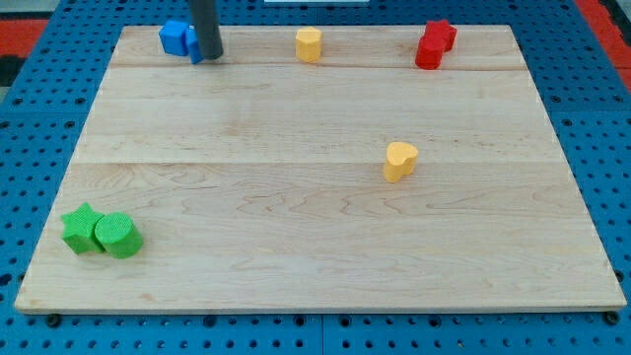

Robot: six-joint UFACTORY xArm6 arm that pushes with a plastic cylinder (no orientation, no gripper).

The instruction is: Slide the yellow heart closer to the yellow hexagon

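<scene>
The yellow heart (399, 161) lies right of the board's middle. The yellow hexagon (309, 44) stands near the view's top edge, left of and well above the heart. My rod comes down at the view's top left, and my tip (209, 56) rests against the blue blocks (180, 38), far from both yellow blocks. The rod hides part of the blue blocks.
Two red blocks (435, 42) sit touching at the view's top right. A green star (81, 229) and a green cylinder (118, 235) sit touching at the bottom left. The wooden board (296, 247) lies on a blue pegboard surface.
</scene>
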